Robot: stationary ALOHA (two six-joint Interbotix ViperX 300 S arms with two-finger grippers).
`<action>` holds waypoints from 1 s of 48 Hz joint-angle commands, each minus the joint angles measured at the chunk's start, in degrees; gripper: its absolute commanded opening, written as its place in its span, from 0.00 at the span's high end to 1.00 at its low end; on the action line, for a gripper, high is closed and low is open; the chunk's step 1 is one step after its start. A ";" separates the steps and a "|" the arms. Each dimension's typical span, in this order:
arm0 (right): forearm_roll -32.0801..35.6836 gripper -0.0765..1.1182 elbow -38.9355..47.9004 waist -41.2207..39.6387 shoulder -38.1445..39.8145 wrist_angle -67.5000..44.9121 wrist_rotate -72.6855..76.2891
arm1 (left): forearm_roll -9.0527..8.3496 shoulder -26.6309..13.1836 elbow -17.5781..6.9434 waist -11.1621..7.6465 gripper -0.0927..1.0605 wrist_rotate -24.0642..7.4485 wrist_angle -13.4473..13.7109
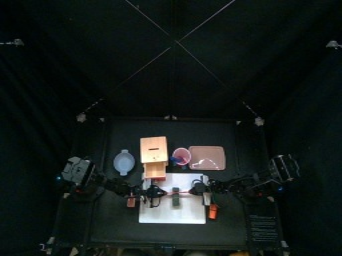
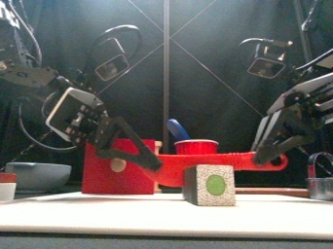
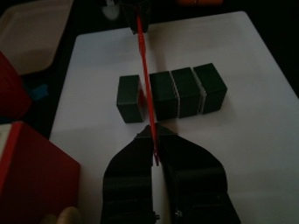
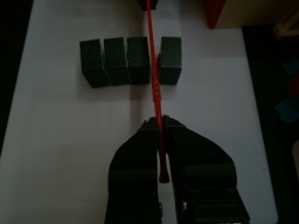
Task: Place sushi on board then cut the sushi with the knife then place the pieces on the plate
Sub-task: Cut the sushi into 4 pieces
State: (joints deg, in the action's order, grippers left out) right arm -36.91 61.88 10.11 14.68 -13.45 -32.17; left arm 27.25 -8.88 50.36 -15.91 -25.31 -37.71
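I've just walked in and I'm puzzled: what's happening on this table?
Two robot arms are cutting a toy sushi roll on a white board. The left claw and the right claw each grip one end of a red knife, its blade lined up between the end piece and the other three. No pieces are on the pink tray yet.

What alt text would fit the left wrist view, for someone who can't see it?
The left gripper, jaws shut on a thin red knife, holds the blade across a toy sushi roll of four dark blocks on a white cutting board, along the gap between one end block and the other three.
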 commanded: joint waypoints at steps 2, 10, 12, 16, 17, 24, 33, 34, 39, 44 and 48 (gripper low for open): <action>2.55 0.67 -0.53 -0.26 4.66 4.13 -0.09 | 0.09 2.64 -0.35 -0.62 0.60 -0.53 0.09; 2.64 0.67 -0.70 0.18 7.38 5.10 0.09 | 0.88 2.46 -1.05 -2.46 0.60 -0.44 -1.58; 2.46 0.67 -0.62 0.26 7.82 4.57 0.09 | 1.32 2.29 -1.14 -3.16 0.60 -0.53 -2.81; 1.58 0.67 -0.44 1.76 8.17 2.29 0.09 | 1.49 2.20 -0.97 -4.48 0.60 -0.53 -5.54; 1.23 0.67 -0.35 2.29 8.17 1.49 0.09 | 1.49 2.11 -0.79 -4.83 0.60 -0.53 -6.33; -4.22 0.67 1.49 7.65 6.77 -7.29 0.18 | 1.85 0.35 -0.79 -6.42 0.60 -0.53 -11.16; -10.99 0.67 1.76 13.80 2.11 -15.82 0.09 | 2.55 -4.48 -2.37 -7.91 0.60 -0.44 -16.26; -11.51 0.67 1.58 14.41 1.14 -16.52 0.09 | 2.64 -4.83 -2.55 -8.00 0.60 -0.44 -16.44; -13.10 0.67 0.88 15.56 -2.02 -18.02 0.09 | 3.69 -6.42 -2.90 -8.09 0.60 -0.62 -16.44; -13.18 0.67 0.18 15.38 -3.96 -18.72 -0.18 | 4.31 -6.24 -2.37 -7.56 0.60 -0.97 -16.52; -12.57 0.67 -0.09 14.94 -4.22 -19.42 -0.26 | 4.31 -5.71 -1.76 -7.21 0.60 -1.23 -17.05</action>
State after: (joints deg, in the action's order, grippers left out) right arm -50.01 63.28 25.58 9.93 -31.55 -32.34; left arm 31.55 -15.91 48.96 -23.64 -26.19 -53.61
